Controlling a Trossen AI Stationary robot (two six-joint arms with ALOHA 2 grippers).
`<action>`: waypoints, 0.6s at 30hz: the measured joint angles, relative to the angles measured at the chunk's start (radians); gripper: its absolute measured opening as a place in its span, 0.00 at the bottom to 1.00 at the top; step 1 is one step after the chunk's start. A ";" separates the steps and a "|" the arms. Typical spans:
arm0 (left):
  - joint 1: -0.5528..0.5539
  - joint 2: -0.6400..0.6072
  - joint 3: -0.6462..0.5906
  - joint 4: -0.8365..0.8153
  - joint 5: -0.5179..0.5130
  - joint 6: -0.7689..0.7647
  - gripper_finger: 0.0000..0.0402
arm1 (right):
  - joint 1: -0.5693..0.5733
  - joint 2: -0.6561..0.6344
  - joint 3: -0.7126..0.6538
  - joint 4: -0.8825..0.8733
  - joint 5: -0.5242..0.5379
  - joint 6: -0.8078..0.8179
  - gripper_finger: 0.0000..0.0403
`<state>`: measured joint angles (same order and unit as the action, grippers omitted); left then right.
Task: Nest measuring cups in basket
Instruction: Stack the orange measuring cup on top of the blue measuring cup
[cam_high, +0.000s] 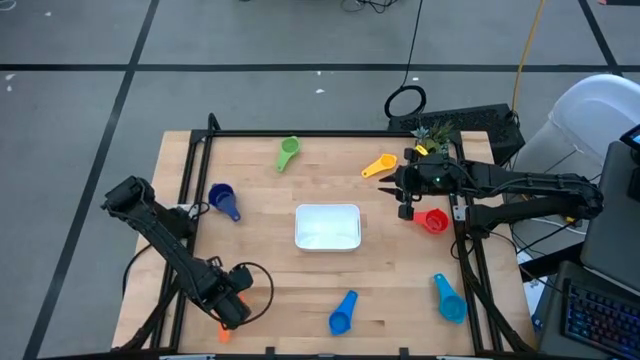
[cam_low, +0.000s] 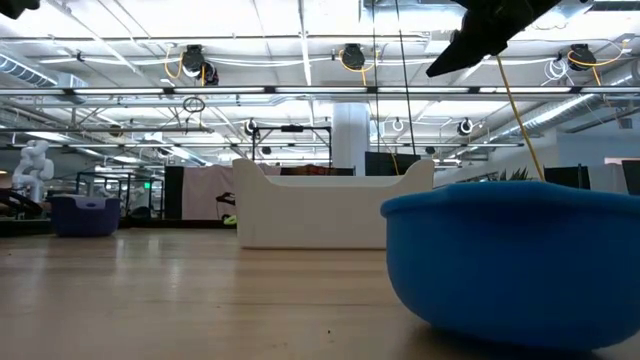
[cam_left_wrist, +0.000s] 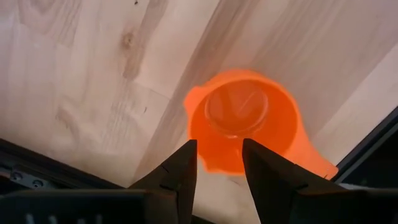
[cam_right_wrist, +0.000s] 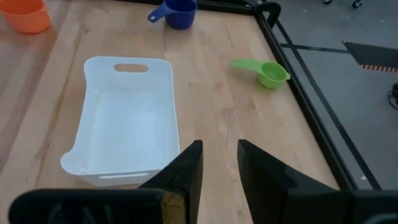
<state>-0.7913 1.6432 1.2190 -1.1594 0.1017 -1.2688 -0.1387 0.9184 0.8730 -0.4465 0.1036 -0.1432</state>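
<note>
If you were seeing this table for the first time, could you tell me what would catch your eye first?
Probably the white basket in the middle of the wooden table, empty, with bright measuring cups scattered around it: green and yellow on the far side, blue ones near the front. The right gripper hovers beside a red cup, while the left gripper hangs over an orange cup at the front left corner.
</note>
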 joint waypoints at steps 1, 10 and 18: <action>-0.008 0.000 0.000 0.001 0.000 0.004 0.33 | 0.000 0.000 0.000 0.000 0.000 0.000 0.24; -0.083 0.000 -0.018 0.006 -0.026 -0.029 0.33 | 0.000 0.000 0.000 0.001 0.000 -0.001 0.24; -0.073 0.000 -0.088 0.069 -0.028 -0.065 0.33 | 0.000 0.000 0.000 0.001 0.000 -0.003 0.24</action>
<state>-0.8641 1.6436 1.1310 -1.0900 0.0734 -1.3334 -0.1387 0.9184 0.8730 -0.4458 0.1032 -0.1459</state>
